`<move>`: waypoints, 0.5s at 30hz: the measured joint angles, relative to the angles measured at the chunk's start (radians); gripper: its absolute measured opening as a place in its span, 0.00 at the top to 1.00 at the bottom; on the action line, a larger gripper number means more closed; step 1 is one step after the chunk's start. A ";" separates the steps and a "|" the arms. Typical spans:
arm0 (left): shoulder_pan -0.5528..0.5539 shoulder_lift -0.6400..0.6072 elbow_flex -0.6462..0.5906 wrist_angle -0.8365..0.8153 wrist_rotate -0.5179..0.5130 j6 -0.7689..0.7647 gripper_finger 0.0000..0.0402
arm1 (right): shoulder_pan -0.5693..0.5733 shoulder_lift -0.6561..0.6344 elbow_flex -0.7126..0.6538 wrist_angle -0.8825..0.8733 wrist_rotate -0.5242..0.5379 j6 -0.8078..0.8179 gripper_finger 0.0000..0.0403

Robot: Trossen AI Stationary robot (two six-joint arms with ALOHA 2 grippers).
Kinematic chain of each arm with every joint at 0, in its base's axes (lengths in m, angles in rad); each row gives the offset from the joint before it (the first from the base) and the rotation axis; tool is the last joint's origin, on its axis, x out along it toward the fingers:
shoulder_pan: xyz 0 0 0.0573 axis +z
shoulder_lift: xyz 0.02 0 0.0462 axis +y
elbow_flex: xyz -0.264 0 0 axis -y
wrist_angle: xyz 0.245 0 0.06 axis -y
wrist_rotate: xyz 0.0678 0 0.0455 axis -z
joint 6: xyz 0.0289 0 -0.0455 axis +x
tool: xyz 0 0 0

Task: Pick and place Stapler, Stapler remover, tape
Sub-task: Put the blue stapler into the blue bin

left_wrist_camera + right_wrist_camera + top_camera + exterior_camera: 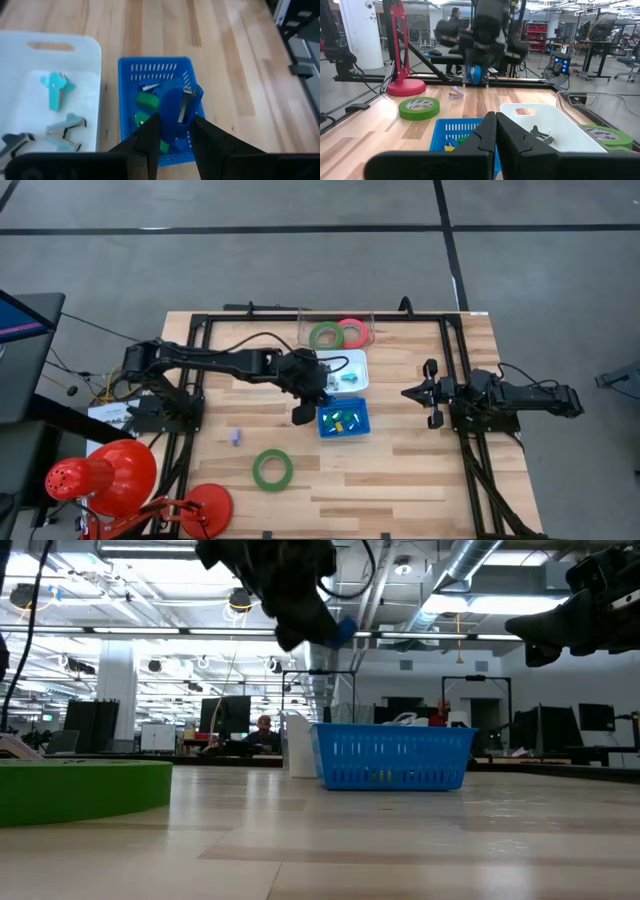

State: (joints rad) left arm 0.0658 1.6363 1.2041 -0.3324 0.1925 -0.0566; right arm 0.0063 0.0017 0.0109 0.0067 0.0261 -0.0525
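Jaws of left gripper (174, 131) clamp blue stapler (181, 107) — above basket (127, 70) rim

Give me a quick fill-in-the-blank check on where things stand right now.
1. The left gripper holds a blue stapler above the ____ basket.
2. The staple removers lie in the ____ tray.
3. Alone on the table lies one ____ tape ring.
4. The right gripper is ____.

Missing words: blue; white; green; shut

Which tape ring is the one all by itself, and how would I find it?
Start at the blue basket in the middle of the wooden table. Look toward the red lamp: the lone green tape ring lies flat there. The other two rings sit together in the clear bin.
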 joint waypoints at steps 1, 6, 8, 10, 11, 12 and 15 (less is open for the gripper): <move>0.000 0.012 0.000 0.000 0.000 0.000 0.78 | 0.000 0.000 0.000 0.000 0.000 0.000 1.00; 0.000 0.066 0.000 0.001 0.000 0.000 0.78 | 0.000 0.000 0.000 0.000 0.000 0.000 1.00; 0.000 0.085 0.000 0.003 0.000 0.000 0.78 | 0.000 0.000 0.000 0.000 0.000 0.000 1.00; 0.000 0.103 0.000 0.004 0.000 0.000 0.78 | 0.000 0.000 0.000 0.000 0.000 0.000 1.00; 0.000 0.112 0.000 0.005 0.000 0.000 0.78 | 0.000 0.000 0.000 0.000 0.000 0.000 1.00; 0.000 0.119 0.000 0.006 0.000 0.000 0.78 | 0.000 0.000 0.000 0.000 0.000 0.000 1.00; 0.000 0.133 0.000 0.005 0.018 -0.003 0.78 | 0.000 0.000 0.000 0.000 0.000 0.000 1.00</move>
State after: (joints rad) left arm 0.0658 1.7695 1.2037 -0.3271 0.2102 -0.0597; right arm 0.0063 0.0017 0.0109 0.0071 0.0261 -0.0524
